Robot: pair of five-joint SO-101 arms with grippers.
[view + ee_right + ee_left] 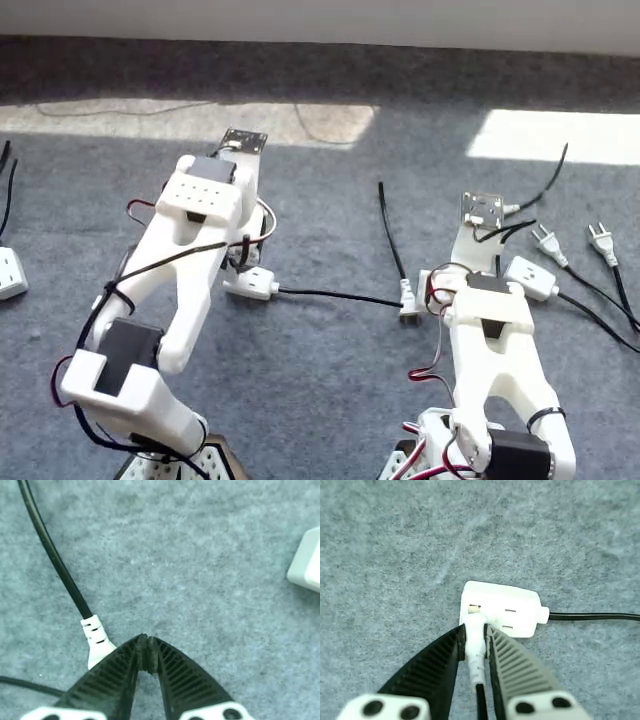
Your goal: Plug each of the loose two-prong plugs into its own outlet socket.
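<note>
My left gripper [475,630] pinches a white two-prong plug [474,642]. The plug's head sits against the face of the white outlet socket [512,605] on the grey carpet [395,555], left of centre. I can't tell whether the prongs are seated. My right gripper [146,650] is pressed together just beside a second plug [96,640], near centre. Far right lie two loose plugs [546,241], next to another outlet socket [532,277].

White plug [474,642], white outlet socket [512,605], black cord [592,615], grey carpet [395,540].
</note>
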